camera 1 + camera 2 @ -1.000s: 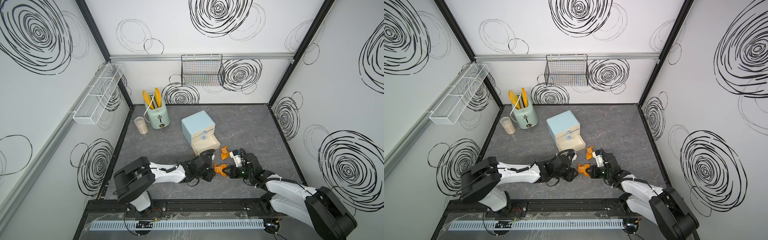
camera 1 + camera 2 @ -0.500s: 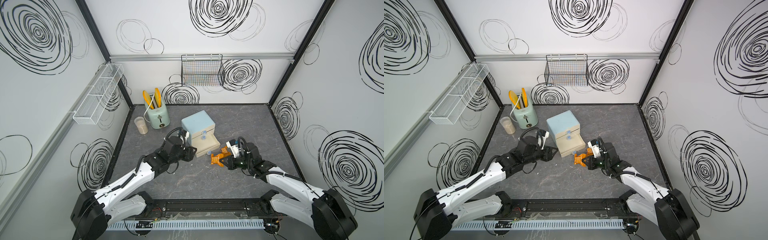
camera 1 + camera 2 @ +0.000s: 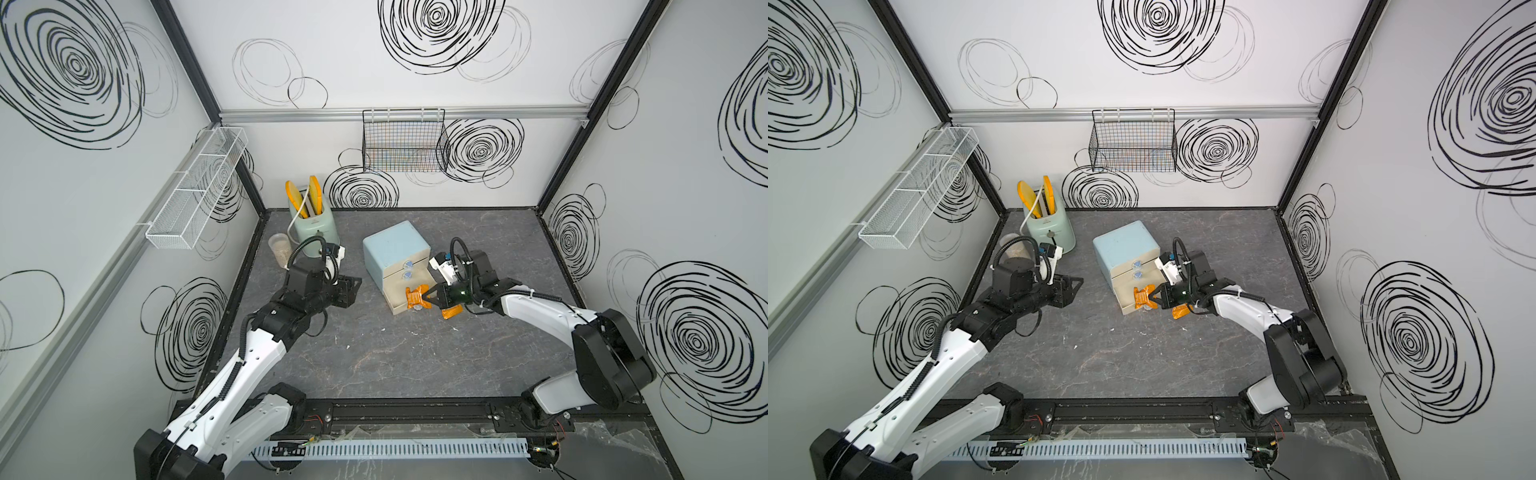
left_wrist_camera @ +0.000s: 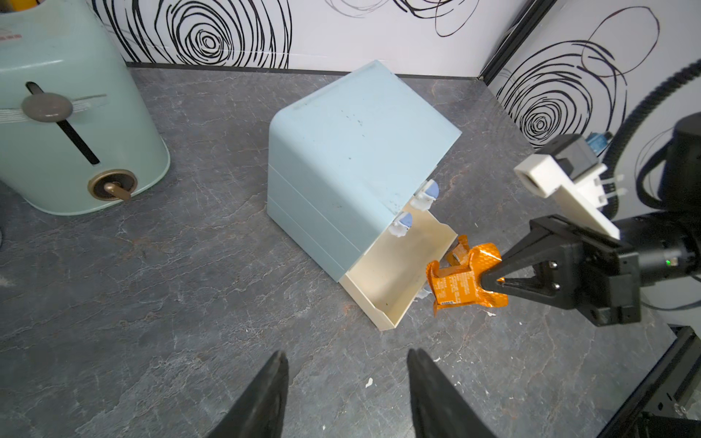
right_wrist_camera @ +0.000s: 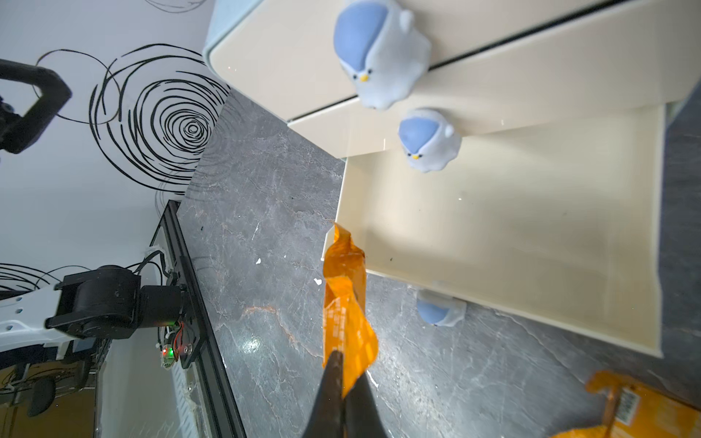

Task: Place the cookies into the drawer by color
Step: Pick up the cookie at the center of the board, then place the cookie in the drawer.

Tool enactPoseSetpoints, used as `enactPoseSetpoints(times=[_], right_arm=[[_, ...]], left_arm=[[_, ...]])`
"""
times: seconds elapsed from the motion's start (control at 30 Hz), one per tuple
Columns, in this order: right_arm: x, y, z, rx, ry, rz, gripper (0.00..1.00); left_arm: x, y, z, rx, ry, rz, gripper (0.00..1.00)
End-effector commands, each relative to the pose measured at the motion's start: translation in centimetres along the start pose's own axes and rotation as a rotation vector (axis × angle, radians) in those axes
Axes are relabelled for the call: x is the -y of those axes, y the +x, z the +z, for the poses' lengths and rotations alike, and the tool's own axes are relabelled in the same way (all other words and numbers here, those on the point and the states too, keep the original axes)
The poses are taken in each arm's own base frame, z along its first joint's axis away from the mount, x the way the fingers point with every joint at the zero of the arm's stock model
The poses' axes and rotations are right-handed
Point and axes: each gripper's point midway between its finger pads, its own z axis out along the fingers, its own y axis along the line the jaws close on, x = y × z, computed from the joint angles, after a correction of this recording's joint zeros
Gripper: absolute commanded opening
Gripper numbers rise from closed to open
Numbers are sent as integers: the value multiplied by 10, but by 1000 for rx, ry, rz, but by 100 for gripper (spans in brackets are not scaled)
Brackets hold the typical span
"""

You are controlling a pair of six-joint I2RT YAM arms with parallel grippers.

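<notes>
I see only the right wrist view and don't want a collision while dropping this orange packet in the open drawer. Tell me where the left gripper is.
Observer: The left gripper sits apart from the drawer chest, on its toaster side, jaws open and empty.
Operator: Now place my packet from above.
Observer: In both top views the held orange packet, pinched in the shut right gripper, hangs at the front corner of the pulled-out bottom drawer; whether it clears the rim I cannot tell.
Operator: Report the loose packet at my frame's edge.
Observer: The second orange packet lies on the table beside the right gripper, outside the drawer.
</notes>
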Motion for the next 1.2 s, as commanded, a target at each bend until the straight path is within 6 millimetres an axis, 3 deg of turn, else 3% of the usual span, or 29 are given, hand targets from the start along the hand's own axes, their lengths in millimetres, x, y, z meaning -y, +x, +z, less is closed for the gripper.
enactPoseSetpoints(times=[0.0,0.57,1.17], right_arm=[[-7,-4,1,-27,-44,-15,0],[0,-21,32,-60,-51,-18,0],[11,-17,58,-93,-28,7,0]], left_arm=[[2,-5,-1,51,29,34,55],[-7,-2,-2,58,44,-13,55],[-6,1,1,39,60,-24,55]])
